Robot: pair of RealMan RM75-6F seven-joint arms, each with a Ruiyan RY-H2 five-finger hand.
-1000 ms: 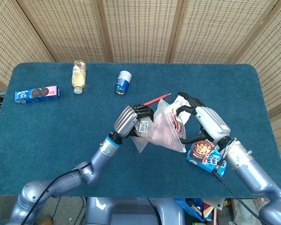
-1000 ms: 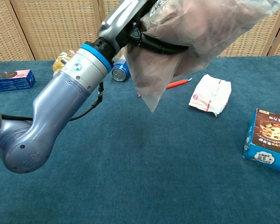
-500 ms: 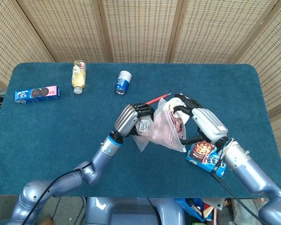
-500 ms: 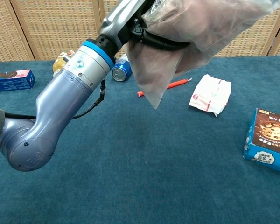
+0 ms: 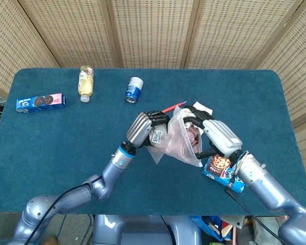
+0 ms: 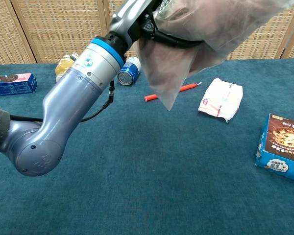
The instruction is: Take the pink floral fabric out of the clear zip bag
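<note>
My left hand holds the clear zip bag up off the table by its left side. The bag hangs tilted, its mouth facing upper right. Pink floral fabric shows bunched inside it. My right hand is against the bag's right side, with its fingers curled into the open mouth over the fabric. Whether they grip the fabric is hidden. In the chest view the bag fills the top of the frame, held by my left hand. The right hand does not show there.
On the blue table lie a red pen, a white packet and a blue snack box under my right wrist. At the back are a blue can, a bottle and a cookie box.
My right hand has shifted left and pushed its fingers further into the bag's mouth. The left hand has moved the bag slightly right and up.
</note>
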